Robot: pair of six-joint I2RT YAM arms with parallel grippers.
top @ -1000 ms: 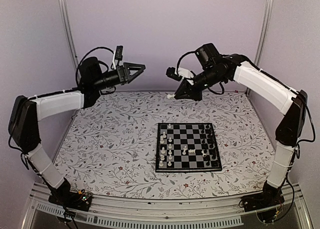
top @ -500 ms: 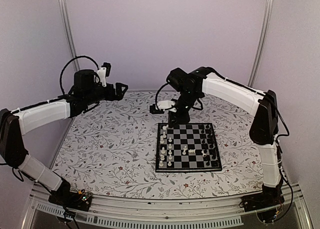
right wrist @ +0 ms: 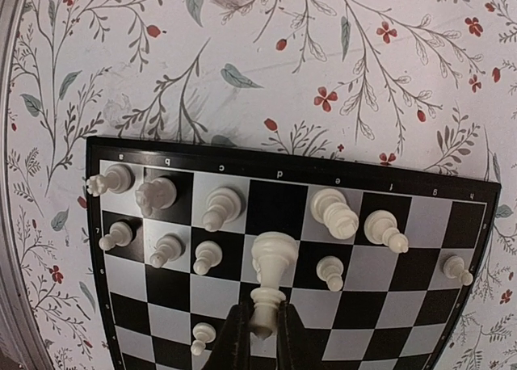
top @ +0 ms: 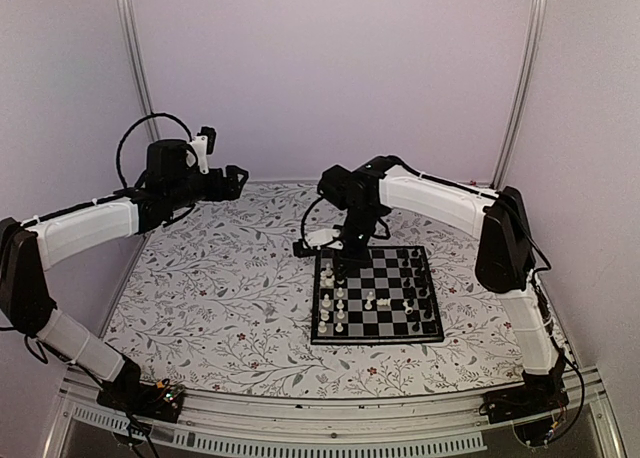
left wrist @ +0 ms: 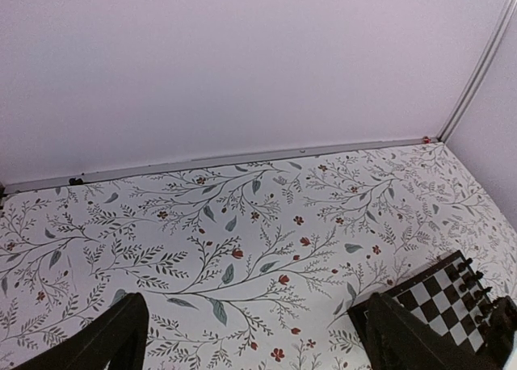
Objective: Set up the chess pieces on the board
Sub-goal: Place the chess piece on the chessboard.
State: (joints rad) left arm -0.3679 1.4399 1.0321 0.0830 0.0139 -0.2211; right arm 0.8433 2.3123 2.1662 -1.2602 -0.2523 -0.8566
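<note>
Right gripper [right wrist: 260,331], clamped on a tall white piece [right wrist: 271,261], may topple crowded back-row neighbours [right wrist: 222,207] if lowered off-centre onto the board [right wrist: 271,204].

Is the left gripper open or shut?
Open. In the left wrist view, the left gripper shows its fingers far apart, with only the floral table between them.
</note>
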